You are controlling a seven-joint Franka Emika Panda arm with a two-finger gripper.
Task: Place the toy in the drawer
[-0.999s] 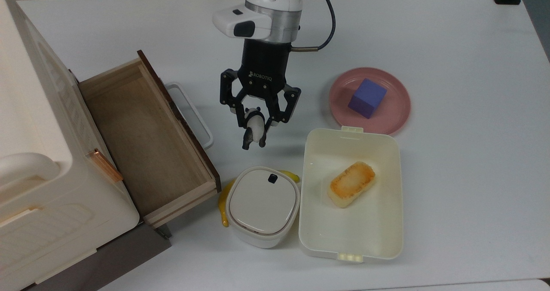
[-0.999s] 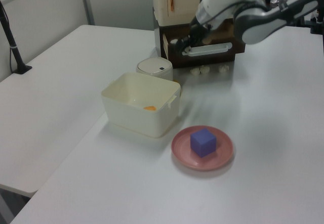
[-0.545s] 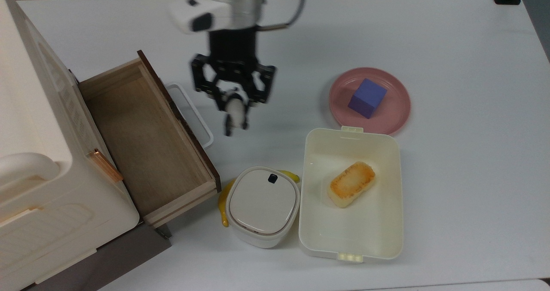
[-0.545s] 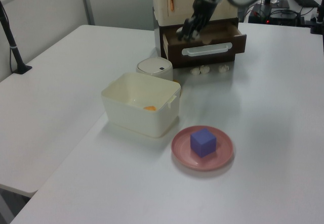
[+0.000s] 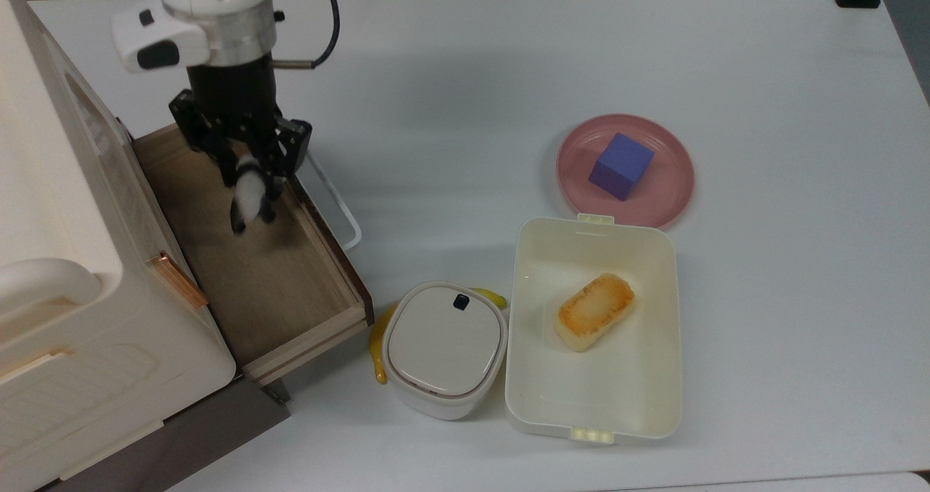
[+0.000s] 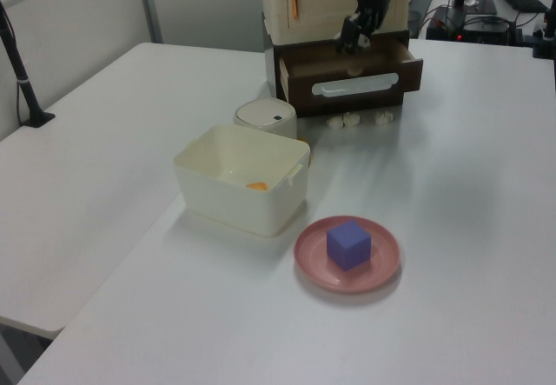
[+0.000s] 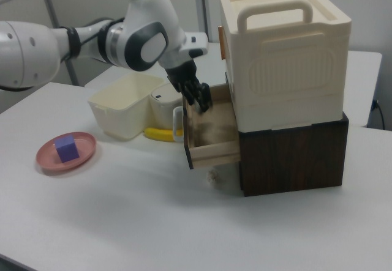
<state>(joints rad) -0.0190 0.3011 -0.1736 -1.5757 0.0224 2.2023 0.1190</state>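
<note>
In the top view, going from its left: the drawer [image 5: 218, 259] stands pulled out from the cabinet [image 5: 65, 259], and the gripper [image 5: 247, 176] now hangs over its open cavity, pinching the toy [image 5: 247, 198] by the upper body so the legs dangle down. A second ago it held the toy over bare tabletop [image 5: 465, 78], well to the top view's right of the handle [image 5: 336, 201]; it has since crossed the dark front panel. The carry looks nearly done: what remains is probably a short descent and release. Further right, the lidded pot [image 5: 443, 347], box [image 5: 592, 412] with the bread block [image 5: 594, 310], and the plate [image 5: 672, 187] with the cube [image 5: 621, 165] lie untouched.
</note>
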